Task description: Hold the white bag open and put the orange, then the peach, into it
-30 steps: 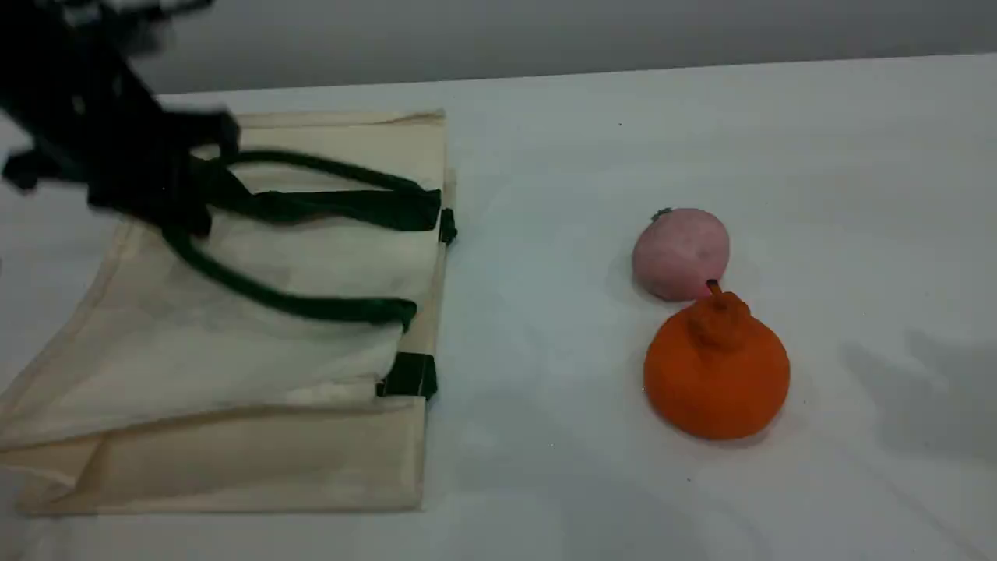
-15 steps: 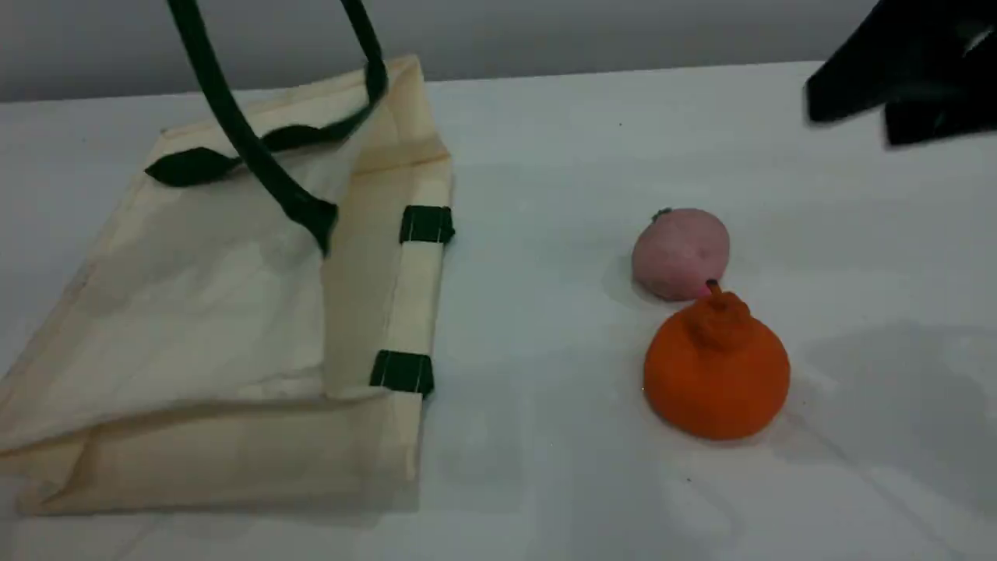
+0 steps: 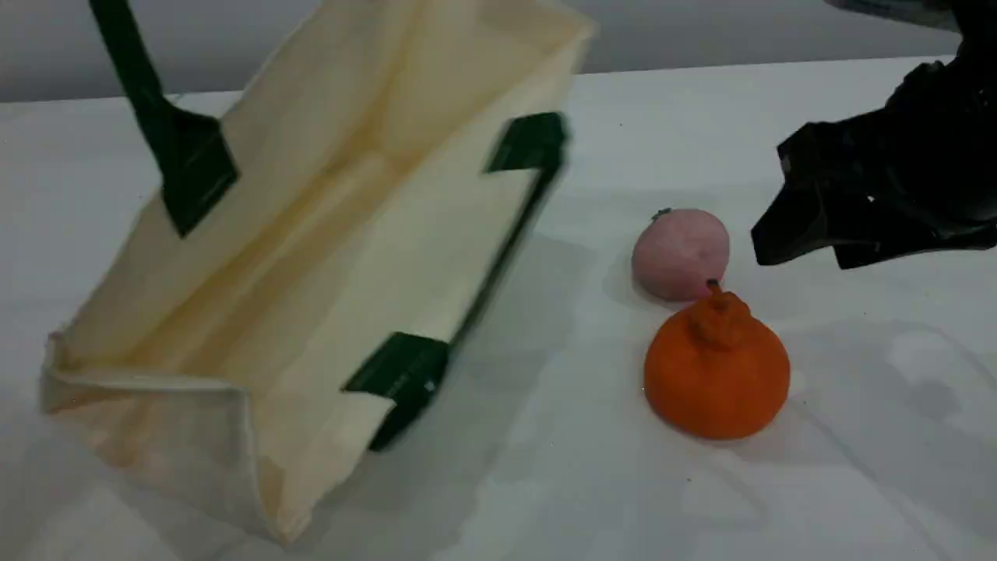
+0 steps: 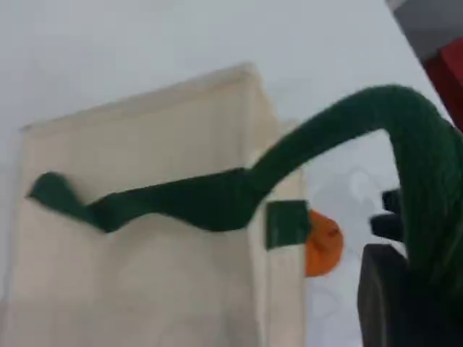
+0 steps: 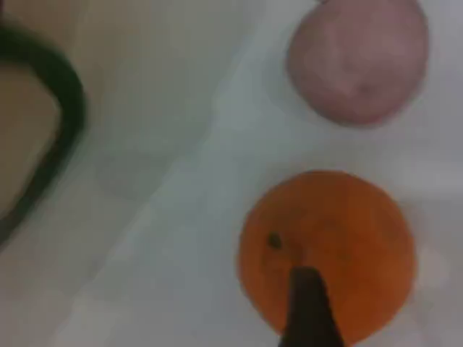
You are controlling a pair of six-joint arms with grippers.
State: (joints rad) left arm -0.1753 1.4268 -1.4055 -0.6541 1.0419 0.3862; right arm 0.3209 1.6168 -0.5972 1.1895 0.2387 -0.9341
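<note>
Trouble, if it comes, starts with the white bag (image 3: 311, 257). It sits in the left half of the scene view, tipped toward the lower left, its mouth gaping toward the camera and hanging from one dark green handle (image 3: 136, 74) that runs off the top left of the frame. In the left wrist view that handle (image 4: 427, 181) loops down into my left pincer (image 4: 394, 289) at the lower right, and I read the jaws as closed on the strap. The second handle (image 3: 498, 257) hangs slack along the bag's right rim. The canvas looks blurred, so I judge it is swinging; if it sways or the strap slips, the mouth could fold before any fruit arrives.

The orange (image 3: 716, 374) rests on the desk (image 3: 857, 467) in the lower right of the scene view, and the peach (image 3: 680, 253) sits just above it, so near that they look to be touching. My right pincer (image 3: 802, 245) hovers at the right edge, beside the peach, jaws spread and holding nothing. In the right wrist view one fingertip (image 5: 307, 311) shows over the orange (image 5: 325, 253), with the peach (image 5: 358, 58) at the top of the frame.

My worry there is that a finger coming down between the fruits could nudge the peach away, or the round orange could roll off a poor grip. The slack handle might also snag the fruit at the bag's mouth.
</note>
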